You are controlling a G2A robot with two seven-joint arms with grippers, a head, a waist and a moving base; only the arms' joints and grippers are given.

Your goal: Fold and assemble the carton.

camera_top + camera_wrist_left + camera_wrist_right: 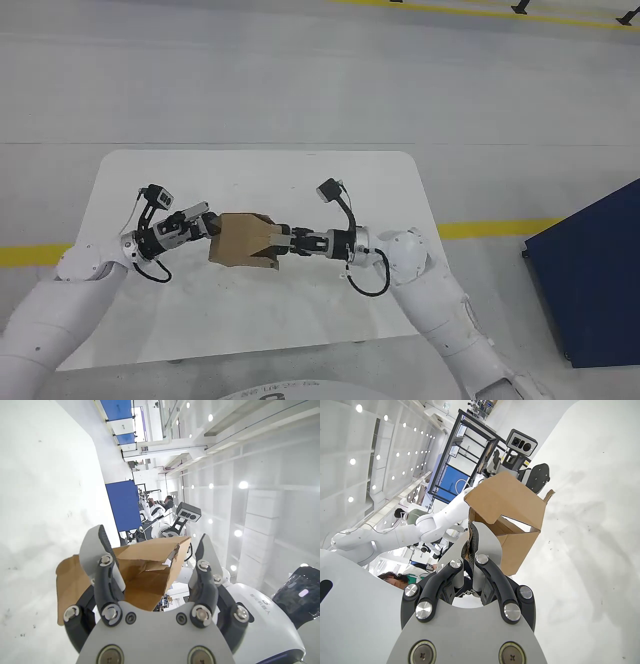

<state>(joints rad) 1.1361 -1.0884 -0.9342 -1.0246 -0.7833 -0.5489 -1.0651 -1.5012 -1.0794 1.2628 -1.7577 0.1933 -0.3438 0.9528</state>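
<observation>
Holding the carton (243, 240) between them over the middle of the white table (250, 175), the two arms appear to be at the shaping step. The blank is already opened into a sleeve, but its ends are not closed. The right gripper (470, 535) is at the right end of the carton. Both its fingers are pressed together on the edge of one cardboard wall, so it carries the piece. The left gripper (152, 535) is at the left end with its fingers well apart. A wall of the carton stands between them; one finger (102, 550) lies against the cardboard and the other is clear of it, so nothing is pinched there. The carton seems lifted off the table, though I cannot say this for sure.

The material is plain brown corrugated board, matt and a little rough, with the layered core showing at the cut edges. The body is a rectangular sleeve with sharp creases. One end flap (70, 590) stands loose at the left end, and a ragged, crushed corner shows on one edge there. I judge that the thin board will bend easily, also outside its creases.

For the next move, I think the left gripper must press a loose flap inward along its crease while the right one holds the sleeve square. Too hard a push may collapse the sleeve.
</observation>
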